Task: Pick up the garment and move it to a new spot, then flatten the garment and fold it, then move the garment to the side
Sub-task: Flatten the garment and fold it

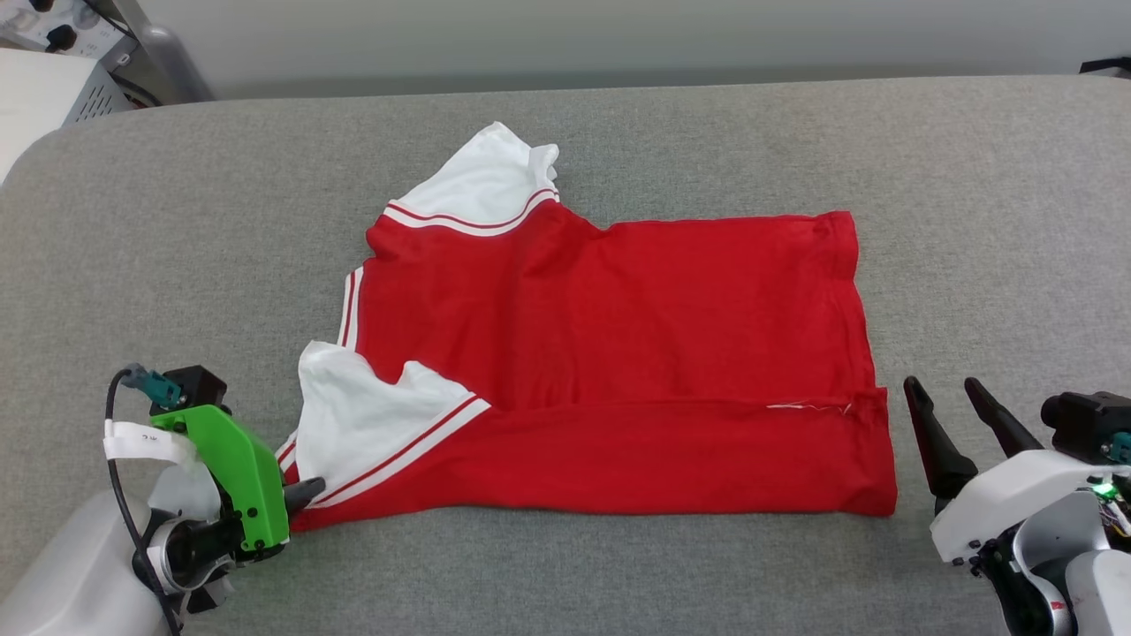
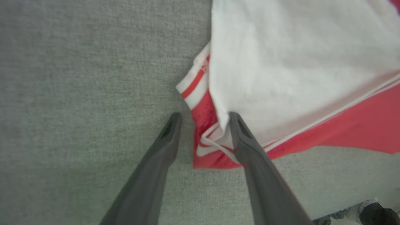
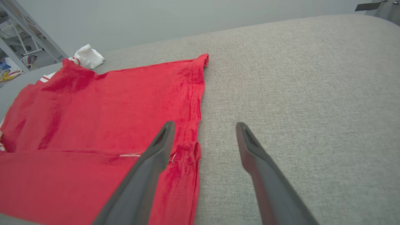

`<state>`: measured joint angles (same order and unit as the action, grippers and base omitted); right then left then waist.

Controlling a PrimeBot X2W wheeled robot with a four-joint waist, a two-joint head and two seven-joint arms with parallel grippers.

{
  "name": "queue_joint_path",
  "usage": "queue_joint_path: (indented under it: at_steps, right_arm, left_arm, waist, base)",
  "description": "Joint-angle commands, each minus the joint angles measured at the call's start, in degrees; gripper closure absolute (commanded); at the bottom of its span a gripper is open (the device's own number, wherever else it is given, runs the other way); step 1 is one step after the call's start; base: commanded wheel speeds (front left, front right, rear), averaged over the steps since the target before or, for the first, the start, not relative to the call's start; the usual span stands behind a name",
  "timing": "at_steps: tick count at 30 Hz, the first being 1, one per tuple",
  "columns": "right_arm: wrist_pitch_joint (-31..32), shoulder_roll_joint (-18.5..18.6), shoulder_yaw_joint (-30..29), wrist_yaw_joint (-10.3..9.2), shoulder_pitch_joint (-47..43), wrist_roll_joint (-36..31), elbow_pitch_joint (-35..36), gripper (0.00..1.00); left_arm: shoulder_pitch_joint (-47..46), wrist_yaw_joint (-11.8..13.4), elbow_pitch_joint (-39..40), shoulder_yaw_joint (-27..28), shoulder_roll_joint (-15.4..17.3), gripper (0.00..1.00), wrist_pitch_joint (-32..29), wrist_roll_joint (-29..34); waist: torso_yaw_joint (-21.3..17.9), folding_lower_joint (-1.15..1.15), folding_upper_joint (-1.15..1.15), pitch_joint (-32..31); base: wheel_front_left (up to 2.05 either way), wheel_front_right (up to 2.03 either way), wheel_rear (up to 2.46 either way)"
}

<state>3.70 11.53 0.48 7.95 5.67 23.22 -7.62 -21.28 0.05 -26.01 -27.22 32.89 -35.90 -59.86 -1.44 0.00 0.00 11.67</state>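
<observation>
garment (image 1: pixel 618 353): looks soft, light | left tool (image 2: pixel 203 115) parted astride its corner, grip there | right tool (image 3: pixel 205 124) wide, empty

Grey woven table (image 1: pixel 707 132) with rounded far corners. Behind it, a plain pale wall (image 1: pixel 618 35). Off the far left corner, a white vented box (image 1: pixel 49 97).

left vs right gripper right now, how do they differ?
The left gripper straddles the garment's near sleeve corner, one finger on the white lining; the right gripper sits beside the hem over bare grey surface. The left gripper carries a green bracket, the right gripper's housing is white. Both have jaws apart, nothing clamped.
</observation>
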Motion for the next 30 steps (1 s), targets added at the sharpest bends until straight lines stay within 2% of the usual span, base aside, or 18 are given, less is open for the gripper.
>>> queue_joint_path:
  at_steps: [1,5,9,16,22,30]
  right_arm:
    - [1.11,0.51,-0.55,-0.46,-0.26,0.81,-0.18,0.00]
    - [5.19,1.95,-0.67,-0.46,-0.18,2.26,-0.10,0.00]
    - [12.45,3.67,-0.27,-0.46,-0.11,4.35,-0.55,0.00]
    - [25.88,5.79,1.24,-0.46,-0.33,6.55,1.52,0.00]
    - [31.92,5.36,4.45,-0.46,1.94,6.99,1.25,0.00]
    - [36.99,3.28,6.52,-0.46,3.51,6.59,-6.29,0.00]
  left_arm:
    - [1.79,-0.82,-1.69,-2.02,-3.49,1.00,-1.05,-0.93]
    - [1.27,-1.77,-2.44,-1.96,-4.06,1.00,-0.11,-1.03]
    - [1.06,-2.13,-1.33,-1.35,-3.72,1.00,2.08,-0.51]
    - [1.47,-1.09,4.42,-0.41,-2.06,1.00,4.38,0.65]
    - [1.56,0.46,9.74,-0.05,-0.69,1.00,4.97,1.83]
    - [2.38,1.95,13.72,0.19,-0.02,1.00,5.34,2.27]
  waist:
    - [0.07,0.00,0.00,-0.11]
    - [0.13,0.00,0.00,-0.79]
    - [0.38,0.00,0.00,-1.80]
    - [1.65,0.00,0.00,-2.10]
    - [2.29,0.00,0.00,-1.11]
    - [3.44,0.00,0.00,-0.35]
  base:
    - [0.00,0.00,0.00]
    - [0.00,0.00,0.00]
    - [0.00,0.00,0.00]
    - [0.00,0.00,0.00]
    - [0.00,0.00,0.00]
    - [0.00,0.00,0.00]
